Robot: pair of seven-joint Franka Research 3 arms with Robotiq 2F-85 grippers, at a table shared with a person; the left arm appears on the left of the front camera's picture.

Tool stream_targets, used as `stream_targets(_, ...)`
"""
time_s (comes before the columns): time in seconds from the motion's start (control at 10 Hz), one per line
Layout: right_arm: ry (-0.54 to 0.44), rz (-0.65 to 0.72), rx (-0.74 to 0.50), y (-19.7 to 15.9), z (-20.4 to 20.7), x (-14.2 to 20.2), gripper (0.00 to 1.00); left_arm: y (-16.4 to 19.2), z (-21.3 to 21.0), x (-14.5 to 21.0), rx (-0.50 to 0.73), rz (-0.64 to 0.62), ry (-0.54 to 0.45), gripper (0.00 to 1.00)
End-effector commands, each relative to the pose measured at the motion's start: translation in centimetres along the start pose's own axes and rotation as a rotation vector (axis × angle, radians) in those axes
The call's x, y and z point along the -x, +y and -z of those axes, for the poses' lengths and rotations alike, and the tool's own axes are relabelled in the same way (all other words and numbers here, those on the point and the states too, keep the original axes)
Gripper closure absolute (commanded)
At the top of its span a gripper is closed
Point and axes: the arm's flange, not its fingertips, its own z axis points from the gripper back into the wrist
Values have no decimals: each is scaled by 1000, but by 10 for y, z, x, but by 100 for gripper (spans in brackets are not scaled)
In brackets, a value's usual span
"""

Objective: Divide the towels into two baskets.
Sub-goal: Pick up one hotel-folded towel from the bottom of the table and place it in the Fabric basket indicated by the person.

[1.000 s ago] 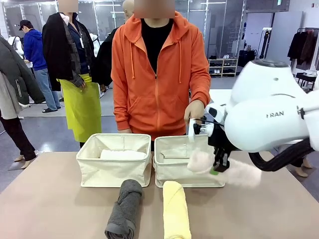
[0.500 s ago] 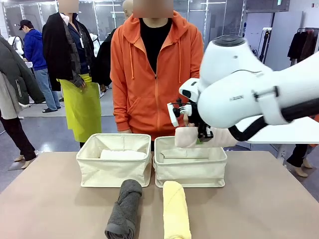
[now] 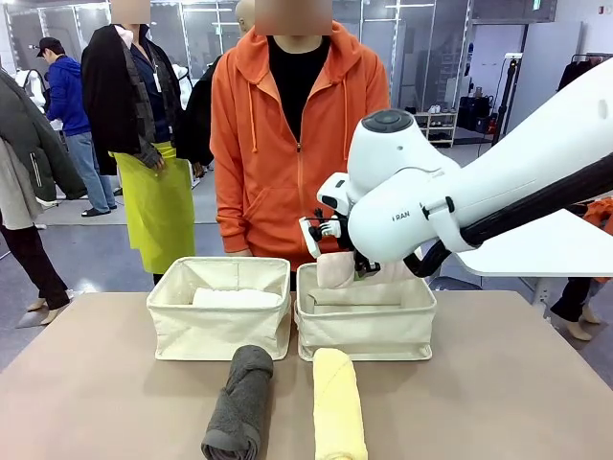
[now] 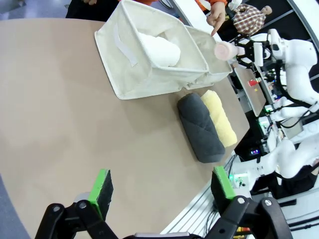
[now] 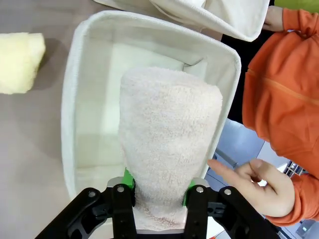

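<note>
My right gripper (image 3: 359, 271) is shut on the pale pink towel (image 3: 335, 270), holding it just above the right basket (image 3: 364, 326). From the right wrist, the pink towel (image 5: 169, 134) hangs over the basket's bare floor, inside its rim (image 5: 75, 99). The white towel (image 3: 235, 298) lies in the left basket (image 3: 218, 321). The dark grey towel (image 3: 239, 402) and the pale yellow towel (image 3: 338, 402) lie side by side on the table in front of the baskets. My left gripper (image 4: 162, 186) is open above bare tabletop, well away from the left basket (image 4: 134, 74).
A person in an orange hoodie (image 3: 297, 125) stands right behind the baskets, one hand (image 5: 254, 184) close to the right basket's far rim. The brown table (image 3: 96, 383) has free room on the left and right.
My right arm has swung left with the pink towel, from beside the right basket's right front to above its opening. The other towels have not moved.
</note>
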Motion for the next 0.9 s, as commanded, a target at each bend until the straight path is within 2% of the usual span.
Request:
stream_targets(0.0,-26,-6,30,-8,17,4,63,-2,-3,2,-3,-7,9,0)
stream_targets(0.4,-33,-17,61,-5,66,4,63,-2,-3,2,-3,-7,9,0)
stream_targets(0.8,-20,1,52,-8,88,4,63,-2,-3,2,-3,-7,9,0)
